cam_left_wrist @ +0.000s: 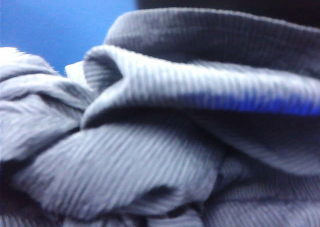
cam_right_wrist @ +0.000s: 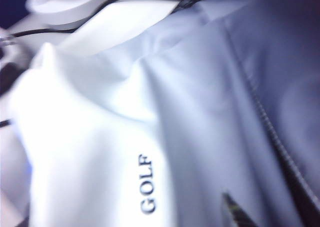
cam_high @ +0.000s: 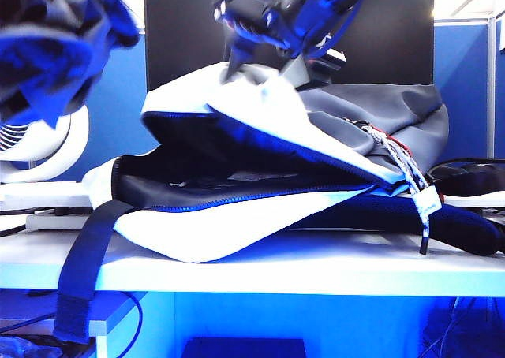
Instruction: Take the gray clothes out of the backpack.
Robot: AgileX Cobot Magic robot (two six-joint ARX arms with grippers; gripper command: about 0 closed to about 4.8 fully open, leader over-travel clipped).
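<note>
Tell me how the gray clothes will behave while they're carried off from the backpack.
Probably floppy: the gray clothes lie in soft, ribbed folds across the left wrist view. Likely light, since the bundle hangs bunched high at the exterior view's upper left, well clear of the backpack. The ribbing should resist slipping, but loose folds may droop. The left tool is hidden; the right tool sits at the flap.

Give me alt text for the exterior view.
The gray clothes hang bunched, blurred, at the upper left, clear of the backpack, where the left gripper itself is hidden. The backpack lies open on the white table; the right gripper is at its raised white flap.
</note>
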